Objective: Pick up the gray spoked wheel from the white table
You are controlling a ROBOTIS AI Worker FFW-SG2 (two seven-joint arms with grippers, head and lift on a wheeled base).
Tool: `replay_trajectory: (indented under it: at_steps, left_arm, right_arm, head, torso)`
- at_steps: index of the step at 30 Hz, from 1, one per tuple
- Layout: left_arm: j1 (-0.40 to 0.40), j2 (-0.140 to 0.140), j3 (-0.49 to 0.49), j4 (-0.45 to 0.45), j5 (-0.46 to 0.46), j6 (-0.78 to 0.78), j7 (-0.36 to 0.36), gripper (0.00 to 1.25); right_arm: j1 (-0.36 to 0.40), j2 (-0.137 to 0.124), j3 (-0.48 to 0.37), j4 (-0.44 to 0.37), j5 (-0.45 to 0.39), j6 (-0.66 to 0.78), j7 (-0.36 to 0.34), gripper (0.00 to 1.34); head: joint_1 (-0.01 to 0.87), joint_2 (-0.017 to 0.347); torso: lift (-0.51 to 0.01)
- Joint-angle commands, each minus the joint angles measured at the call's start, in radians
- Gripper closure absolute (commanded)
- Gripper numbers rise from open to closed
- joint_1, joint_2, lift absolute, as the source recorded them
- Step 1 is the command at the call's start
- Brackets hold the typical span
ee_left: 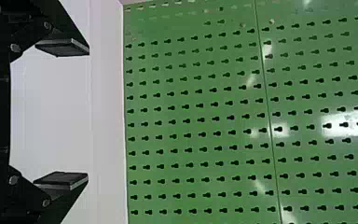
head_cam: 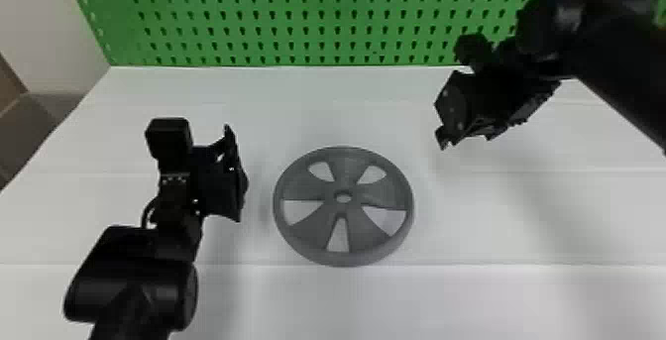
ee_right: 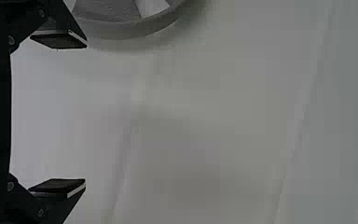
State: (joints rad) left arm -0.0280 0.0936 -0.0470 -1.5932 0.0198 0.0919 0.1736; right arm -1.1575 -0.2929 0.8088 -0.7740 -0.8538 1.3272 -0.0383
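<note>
Currently, wheel (head_cam: 347,180) is seated flat on counter (head_cam: 485,225). Left end effector (ee_left: 88,114) is held left of wheel, right end effector (ee_right: 86,113) right and farther back; both jaws parted. Likely light, stiff; best gripped by opposite sides of rim (head_cam: 347,259).

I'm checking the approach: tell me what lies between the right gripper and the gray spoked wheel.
Only bare white table, faintly shadowed, lies between the right gripper and the gray spoked wheel, as the head view shows.
</note>
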Motion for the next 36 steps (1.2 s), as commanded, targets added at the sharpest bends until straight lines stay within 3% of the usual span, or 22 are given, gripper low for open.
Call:
replay_trajectory:
  at_steps: [1,21,28,31,32,36]
  left_arm:
    - [0.005,0.001,-0.001,-0.001,0.002,0.0,0.001,0.31]
    - [0.01,0.003,0.007,-0.011,0.002,0.0,0.007,0.31]
    - [0.013,0.003,0.009,-0.014,-0.001,-0.001,0.014,0.31]
    - [0.013,0.005,0.007,-0.016,-0.003,-0.001,0.014,0.32]
    - [0.014,0.005,0.007,-0.016,-0.003,-0.001,0.015,0.32]
    - [0.016,0.005,0.009,-0.016,-0.003,-0.001,0.017,0.32]
  right_arm:
    - [-0.004,-0.006,0.039,0.001,-0.054,-0.009,0.0,0.23]
    - [-0.004,-0.006,0.092,-0.011,-0.051,-0.013,0.0,0.23]
    - [-0.024,-0.026,0.242,-0.013,-0.218,-0.1,0.0,0.23]
    - [-0.03,-0.02,0.273,-0.013,-0.229,-0.082,-0.005,0.23]
    - [-0.031,-0.015,0.276,-0.013,-0.255,-0.069,-0.043,0.23]
    - [-0.03,-0.017,0.279,-0.011,-0.502,-0.052,-0.288,0.23]
  head:
    - [0.772,0.066]
    - [0.772,0.066]
    - [0.772,0.066]
    - [0.772,0.066]
    - [0.772,0.066]
    - [0.772,0.066]
  torso:
    - [-0.081]
    - [-0.081]
    - [-0.081]
    - [-0.081]
    - [-0.081]
    - [-0.081]
